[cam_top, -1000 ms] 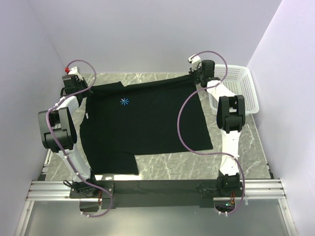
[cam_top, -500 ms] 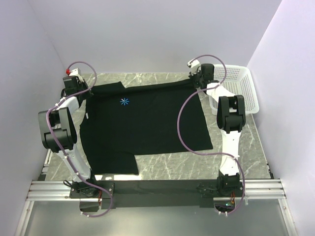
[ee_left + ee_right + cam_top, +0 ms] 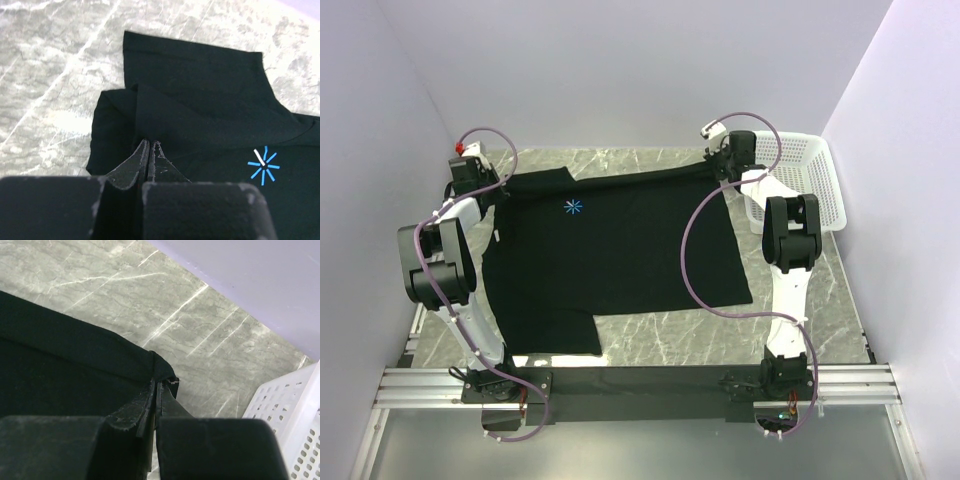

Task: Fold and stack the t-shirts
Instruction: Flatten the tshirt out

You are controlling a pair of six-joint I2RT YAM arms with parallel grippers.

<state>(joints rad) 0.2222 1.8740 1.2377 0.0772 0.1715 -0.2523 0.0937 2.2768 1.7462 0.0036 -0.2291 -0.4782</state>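
White basket (image 3: 817,152) on marble table (image 3: 660,345)

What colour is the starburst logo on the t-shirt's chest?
The logo is light blue with one white stroke on the black t-shirt; clearest in left wrist view.

my left arm (image 3: 438,262) and right arm (image 3: 788,232) both reach to the far side, elbows raised. the left gripper (image 3: 150,146) sits far left, jaws pressed together on the t-shirt (image 3: 620,240). the right gripper (image 3: 156,386) sits far right, jaws all but closed, pinching its corner.
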